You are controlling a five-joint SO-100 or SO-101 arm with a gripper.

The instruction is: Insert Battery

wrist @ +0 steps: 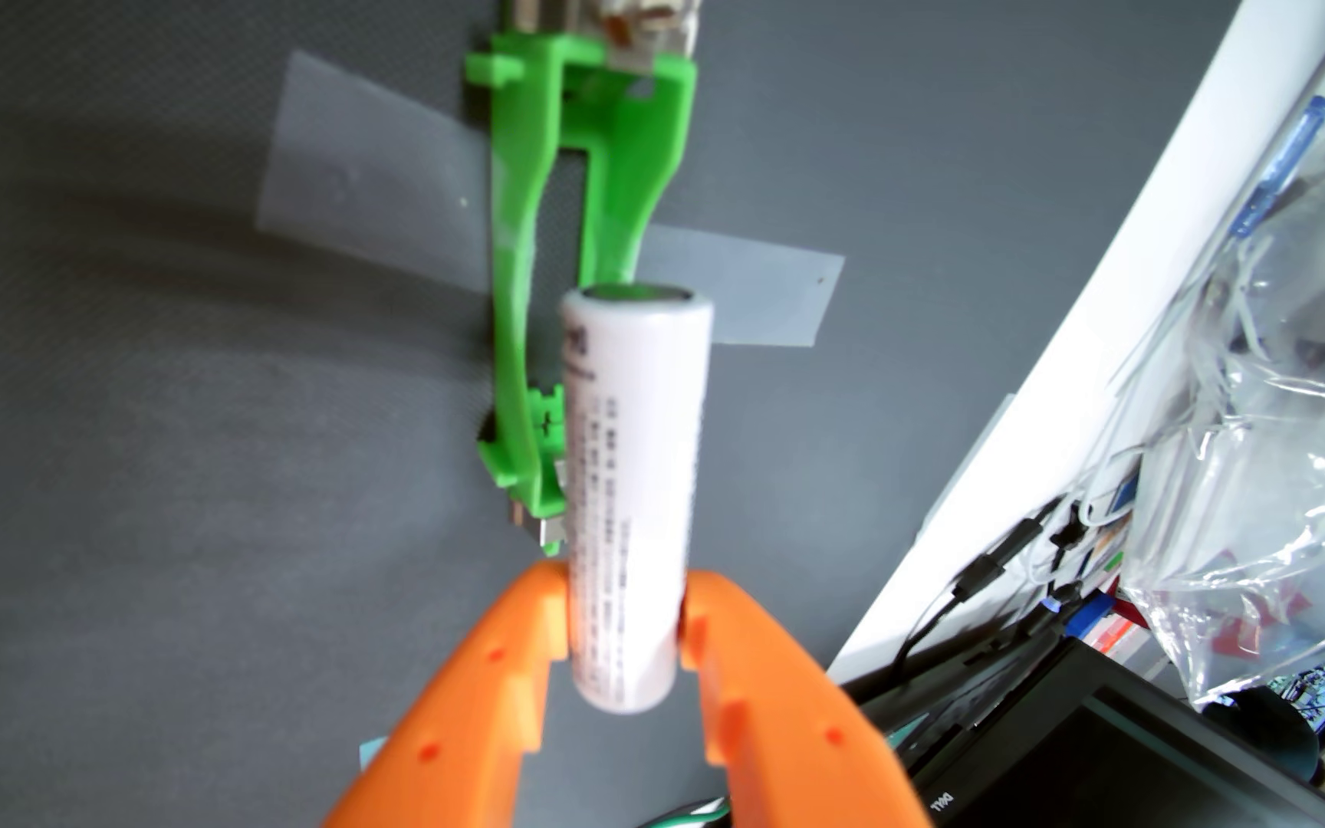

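In the wrist view my orange gripper [624,605] enters from the bottom edge and is shut on a white cylindrical battery [631,446] with small grey print. It grips the battery near its lower end. The battery points up the frame, over the lower right part of a green plastic battery holder [532,263]. The holder is an open frame with metal contacts at its top and bottom ends. It is taped flat to the dark grey mat [165,478]. The battery hides the holder's lower right rail. I cannot tell whether the battery touches the holder.
Clear tape strips [372,191] cross under the holder on both sides. At the right runs the white table edge [1121,318], with a clear plastic bag [1281,398], black cables [986,565] and a dark Dell monitor [1081,756] beyond it.
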